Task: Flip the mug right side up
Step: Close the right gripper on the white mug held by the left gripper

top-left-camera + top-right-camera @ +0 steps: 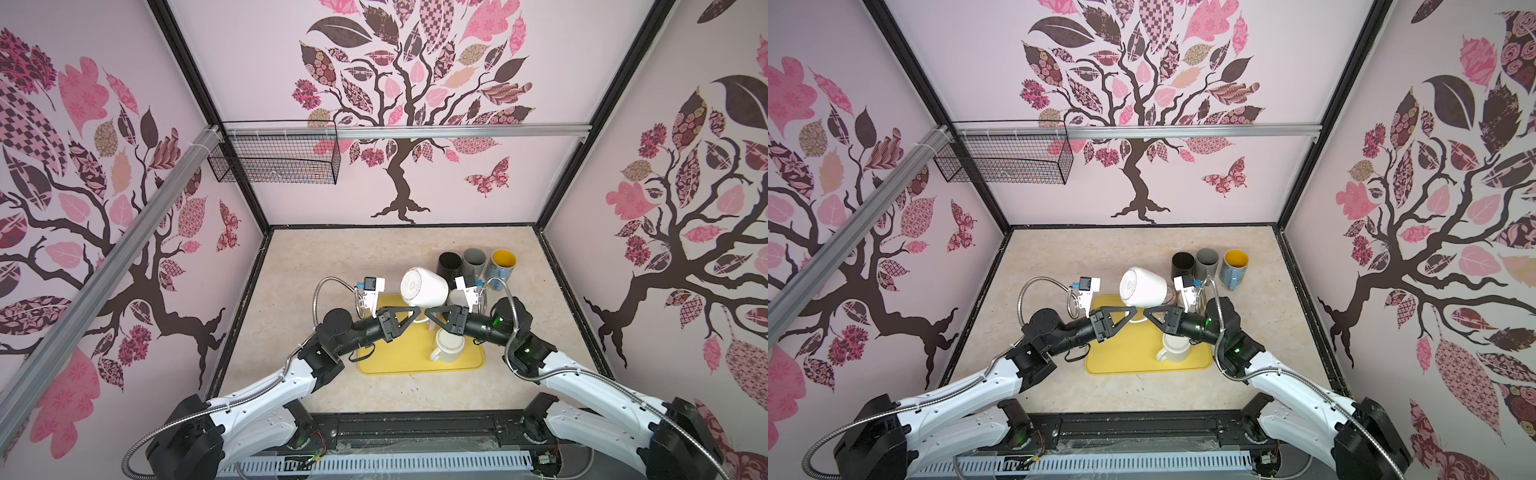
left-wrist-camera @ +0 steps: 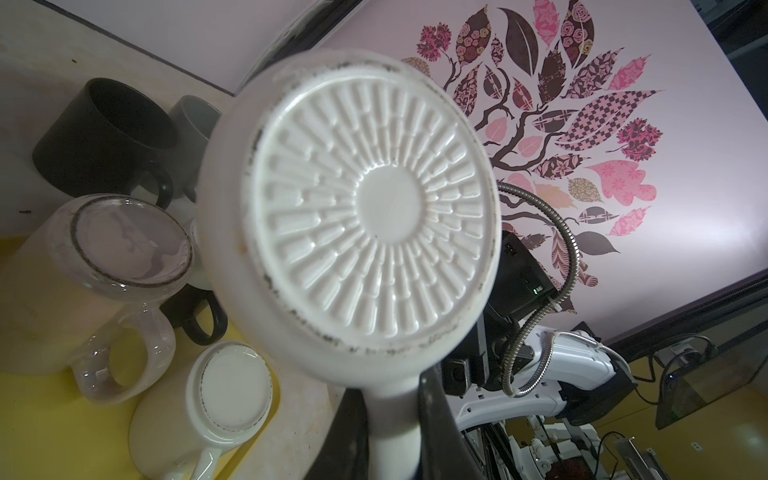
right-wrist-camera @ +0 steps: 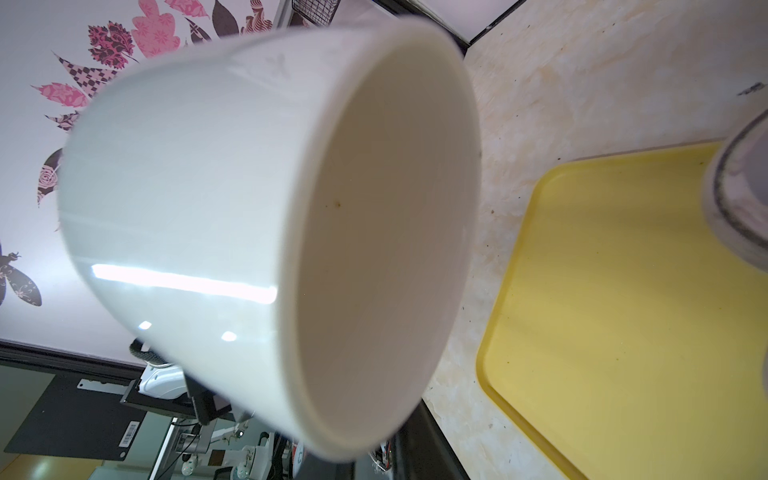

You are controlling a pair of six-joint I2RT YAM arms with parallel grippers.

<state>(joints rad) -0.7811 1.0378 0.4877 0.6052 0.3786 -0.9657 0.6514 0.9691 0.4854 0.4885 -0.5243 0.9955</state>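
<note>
The white mug (image 1: 424, 287) (image 1: 1143, 287) hangs in the air on its side above the far edge of the yellow tray (image 1: 386, 361) (image 1: 1113, 361). Its ribbed base (image 2: 374, 208) faces left and its open mouth (image 3: 386, 228) faces right. My left gripper (image 1: 417, 311) (image 1: 1136, 311) (image 2: 392, 424) is shut on the mug's handle from the left. My right gripper (image 1: 430, 312) (image 1: 1147, 312) meets it tip to tip from the right, shut under the mug. One dark finger (image 3: 415, 440) shows below the rim; the mug's body hides the rest of that grip.
On the tray stand two upside-down mugs, a white one (image 1: 449, 347) (image 2: 228, 386) and a cream one (image 2: 129, 245). Behind the tray a black mug (image 1: 449, 264), a grey mug (image 1: 474, 262) and a blue mug with a yellow inside (image 1: 502, 264) stand upright. A wire basket (image 1: 274, 158) hangs on the back wall.
</note>
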